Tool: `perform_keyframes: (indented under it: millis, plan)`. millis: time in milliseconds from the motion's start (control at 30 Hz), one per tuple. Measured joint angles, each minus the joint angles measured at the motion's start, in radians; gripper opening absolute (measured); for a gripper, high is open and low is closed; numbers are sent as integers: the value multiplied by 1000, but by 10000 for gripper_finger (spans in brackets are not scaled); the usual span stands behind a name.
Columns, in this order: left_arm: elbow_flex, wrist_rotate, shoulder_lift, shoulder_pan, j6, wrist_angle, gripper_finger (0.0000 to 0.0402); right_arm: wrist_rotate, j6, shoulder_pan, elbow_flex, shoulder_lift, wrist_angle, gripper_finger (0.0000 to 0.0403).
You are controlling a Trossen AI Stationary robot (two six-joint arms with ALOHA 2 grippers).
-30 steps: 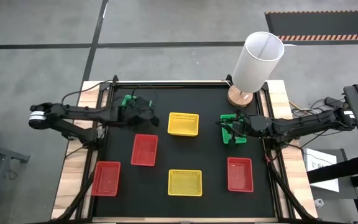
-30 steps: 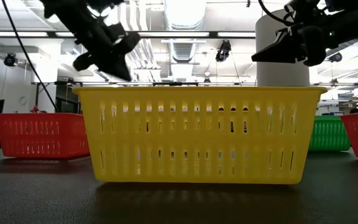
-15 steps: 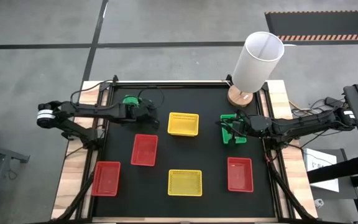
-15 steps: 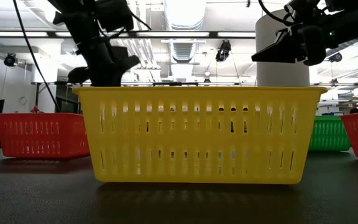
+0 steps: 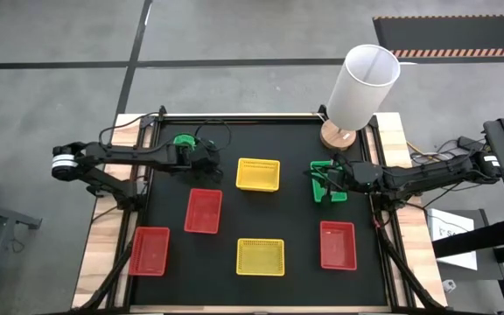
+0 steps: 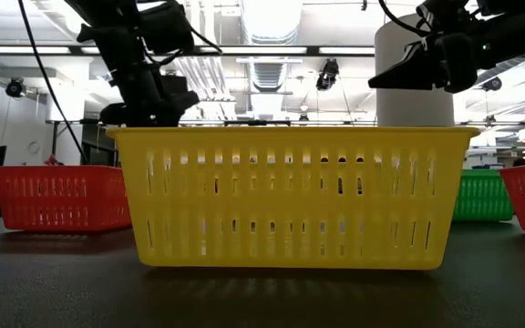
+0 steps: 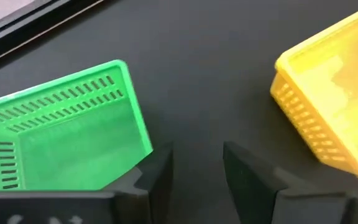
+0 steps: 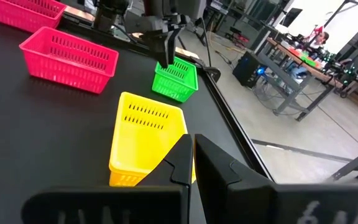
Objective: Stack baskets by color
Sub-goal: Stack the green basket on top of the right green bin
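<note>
Black mat covers the table point(image 5: 173, 289), wooden edges showing at both sides. Seven baskets in sight from above.

Left gripper point(image 7: 194, 171) sits over the far left of the mat, fingers apart with bare mat between them, nothing held. Green basket point(image 7: 61, 134) rests on the mat just beside it, on its far-left side; in the high view the same basket point(image 5: 182, 140) is mostly hidden under the arm.

Right gripper point(image 8: 190, 155) hangs at the far right, fingers pressed together. Second green basket point(image 5: 326, 182) lies beneath it, near the wooden base of the white cylinder point(image 5: 361, 83); whether it is gripped or only underneath, cannot tell.

Yellow basket point(image 5: 258, 174) far centre, between the two grippers. Second yellow basket point(image 5: 261, 256) near centre; it fills the low view point(image 6: 290, 196).

Red baskets: one left of centre point(image 5: 203, 210), one near left point(image 5: 149, 251), one near right point(image 5: 338, 244). All lie singly, well apart from each other.
</note>
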Motion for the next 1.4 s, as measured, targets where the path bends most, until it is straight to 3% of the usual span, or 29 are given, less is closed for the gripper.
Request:
perform_keyframes:
  millis: [800, 1400]
  plan:
    - [-4, -77, 47, 9, 4, 2, 132, 0, 51, 0, 0, 0, -1, 9]
    - [-3, -107, 82, 14, 41, 2, 132, 0, 324, 0, 44, 0, 0, 9]
